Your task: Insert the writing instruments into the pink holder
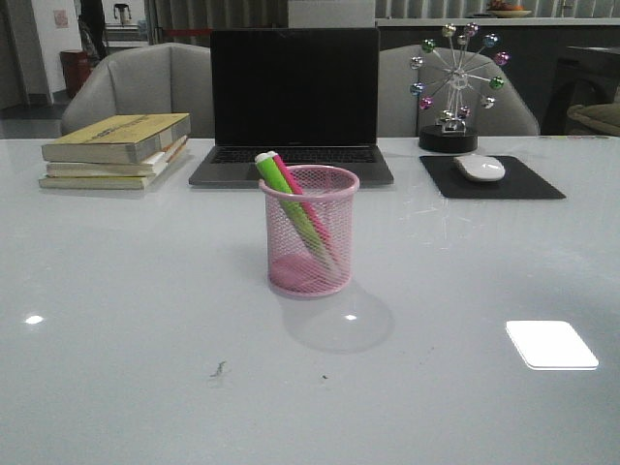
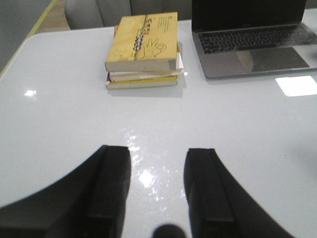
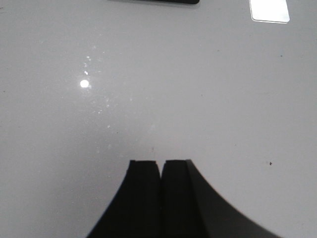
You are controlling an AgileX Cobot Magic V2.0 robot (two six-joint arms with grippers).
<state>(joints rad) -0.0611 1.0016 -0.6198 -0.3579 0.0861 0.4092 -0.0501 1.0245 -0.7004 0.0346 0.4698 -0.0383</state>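
One pink holder (image 1: 310, 231) stands upright near the middle of the white desk (image 1: 126, 291), a little toward the far edge, and it carries both writing instruments: one green highlighter (image 1: 286, 199) and one pink highlighter (image 1: 302, 205), two in all. Both lean the same way inside the mesh cup, their upper ends sticking out over the rim on its left side and their lower ends resting toward the right of the cup's base; the green one lies just left of the pink one, and they look to be touching. Along the far edge of the desk sit one stack of three books (image 1: 116, 150) at the left, one open laptop (image 1: 294, 102) in the middle, and at the right one black mouse pad (image 1: 528, 184) carrying one white mouse (image 1: 480, 168), with one ferris-wheel ornament (image 1: 455, 82) just behind the pad. Neither arm shows in the front view. The left tool (image 2: 157, 191) hovers over bare desk surface with its two fingers spread well apart and nothing between them, pointing toward the books and laptop. The right tool (image 3: 161, 193) hangs over bare desk with its two fingers pressed together, holding nothing.
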